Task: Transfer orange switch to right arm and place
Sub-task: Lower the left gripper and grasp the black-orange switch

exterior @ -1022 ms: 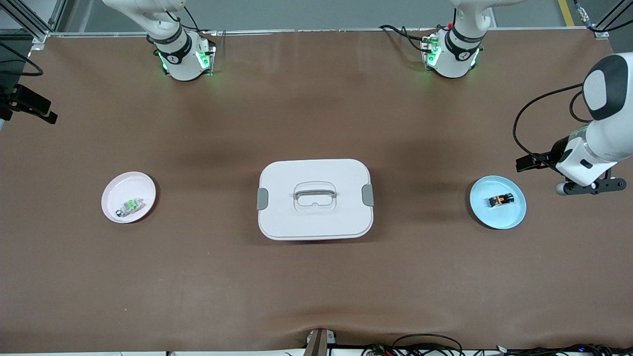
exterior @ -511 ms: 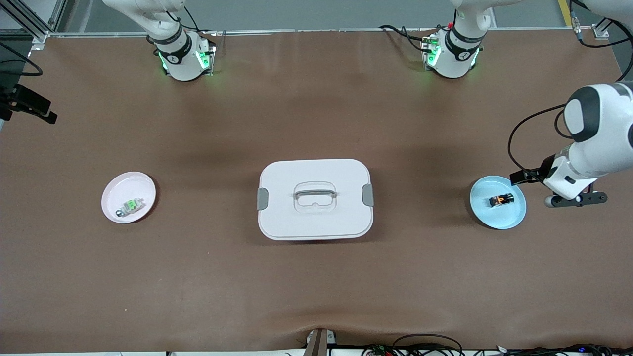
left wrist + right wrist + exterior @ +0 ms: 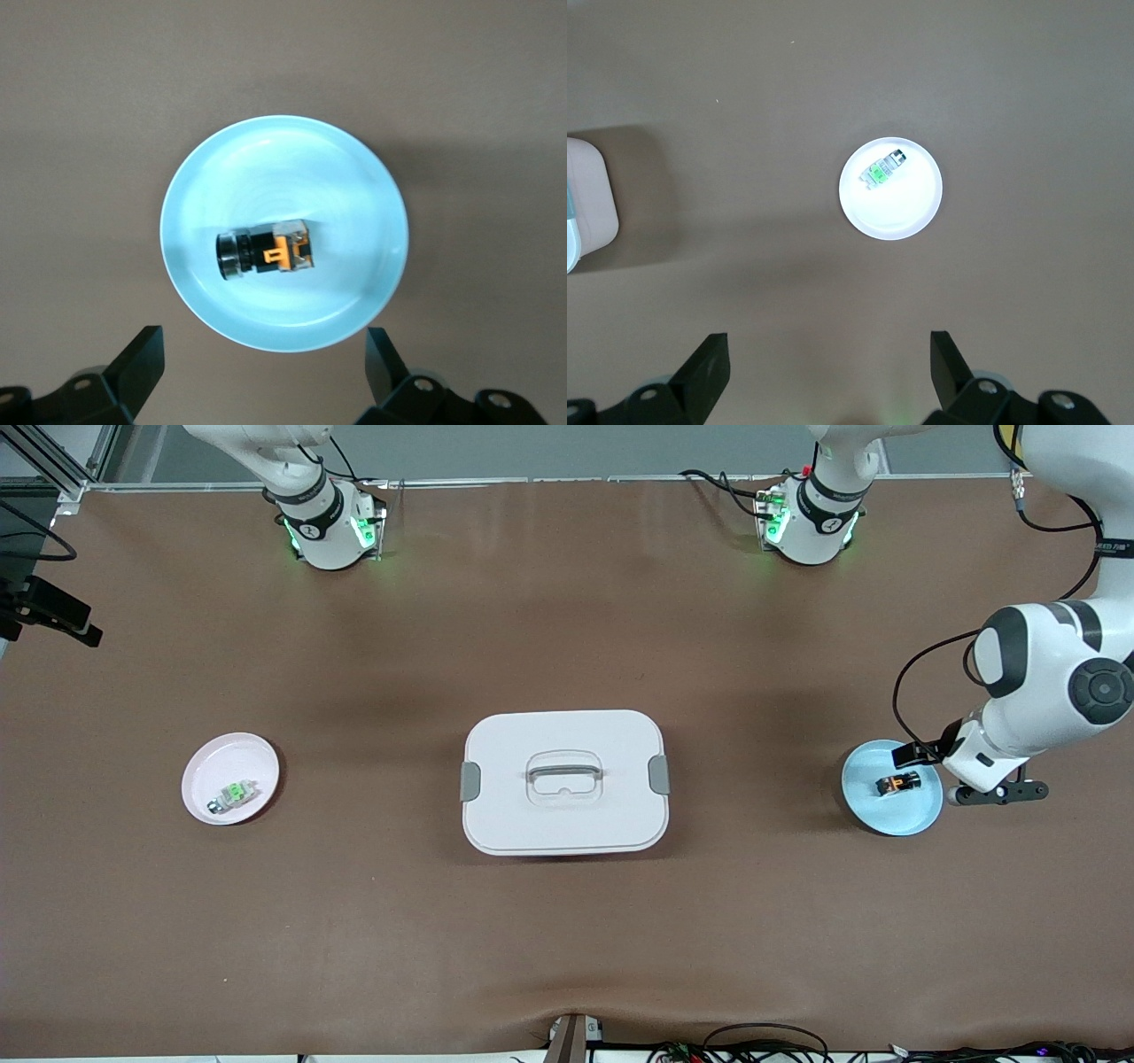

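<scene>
Left gripper (image 3: 261,376) moved in from the table's left-arm end since a second ago, now hanging over the blue plate's (image 3: 912,819) edge, wrist covering a bit of the rim in the front view. Fingers (image 3: 142,363) spread wide, nothing between them. Plate and switch exactly where they were before.

Switch (image 3: 897,784) lying on its side in the blue plate, roughly in the middle (black body, orange section, silvery ring at one end). In the left wrist view switch (image 3: 266,252) sits well clear of both fingertips, plate rim (image 3: 177,190) fully visible.

Right gripper (image 3: 828,376) at the left edge of the front view, just waiting up high over the table's right-arm end. Fingers (image 3: 709,363) wide apart, holding nothing. Looking down on the pink plate (image 3: 908,221) with the clear-and-green part (image 3: 881,168) in it, corner of the box (image 3: 589,208) at the view's edge.

White lidded box (image 3: 564,781) with grey latches and a handle sitting mid-table between the two plates. Pink plate (image 3: 208,757) with the green part (image 3: 232,794) toward the right arm's end.
</scene>
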You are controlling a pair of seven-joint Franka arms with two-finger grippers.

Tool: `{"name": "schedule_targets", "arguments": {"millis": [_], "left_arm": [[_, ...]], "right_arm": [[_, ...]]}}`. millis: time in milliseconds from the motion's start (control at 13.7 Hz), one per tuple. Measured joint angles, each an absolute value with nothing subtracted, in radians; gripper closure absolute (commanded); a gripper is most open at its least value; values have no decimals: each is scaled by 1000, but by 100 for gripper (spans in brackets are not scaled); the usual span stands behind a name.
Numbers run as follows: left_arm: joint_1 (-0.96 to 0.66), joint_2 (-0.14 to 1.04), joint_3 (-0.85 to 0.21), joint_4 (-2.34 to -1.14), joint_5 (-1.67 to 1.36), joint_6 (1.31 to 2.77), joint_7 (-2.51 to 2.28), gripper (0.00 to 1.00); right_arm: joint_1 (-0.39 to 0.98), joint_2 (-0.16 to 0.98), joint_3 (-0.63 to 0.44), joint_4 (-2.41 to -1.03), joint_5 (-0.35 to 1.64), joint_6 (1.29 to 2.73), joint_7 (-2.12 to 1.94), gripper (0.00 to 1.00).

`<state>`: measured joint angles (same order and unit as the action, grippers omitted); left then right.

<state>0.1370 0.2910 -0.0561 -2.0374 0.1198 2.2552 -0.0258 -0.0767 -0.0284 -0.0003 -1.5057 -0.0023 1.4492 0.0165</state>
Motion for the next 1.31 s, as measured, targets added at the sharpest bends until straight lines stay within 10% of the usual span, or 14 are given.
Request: {"name": "schedule_targets", "arguments": {"millis": [1314], "left_arm": [[166, 444, -64, -2067, 158, 2493, -26, 0]], "right_arm": [[-77, -28, 0, -1505, -2, 1449, 16, 0]]}}
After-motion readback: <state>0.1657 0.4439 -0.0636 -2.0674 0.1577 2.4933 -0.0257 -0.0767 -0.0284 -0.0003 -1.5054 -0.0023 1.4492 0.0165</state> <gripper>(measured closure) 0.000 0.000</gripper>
